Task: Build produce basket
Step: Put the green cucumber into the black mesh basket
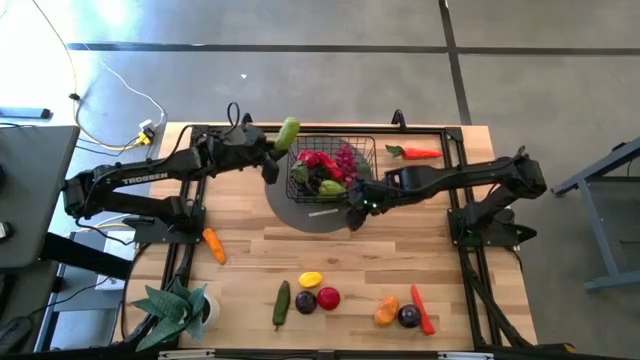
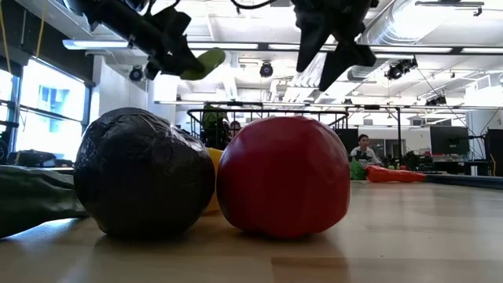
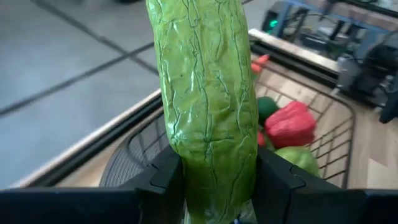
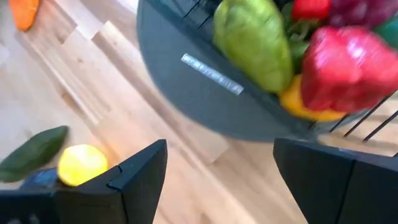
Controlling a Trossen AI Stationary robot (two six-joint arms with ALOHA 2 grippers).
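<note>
While the cuke is hanging over the rim: left tool is pinching a green cucumber at its lower end, long body sticking out past the fingers.
Cuke handling: looking light, wrinkled skin prob giving decent friction; end grip is leaving it free to swing, so a hold nearer mid-length would likely be steadier.
Basket: basket is sitting on a grey disc mat at the counter's far-centre, already carrying red and green peppers plus purple grapes.
Left arm pose: reaching in from the left edge, wrist raised, tool hovering at the basket's far-left corner w/ the cuke angled above it.
Right tool: right tool is standing spread and empty, hovering well up just beside the basket's near-right corner over the mat; arm stretching in from the right.
Remaining produce: carrot, chili and a near-edge cluster w/ lemon are lying on the counter, well apart from the basket.
</note>
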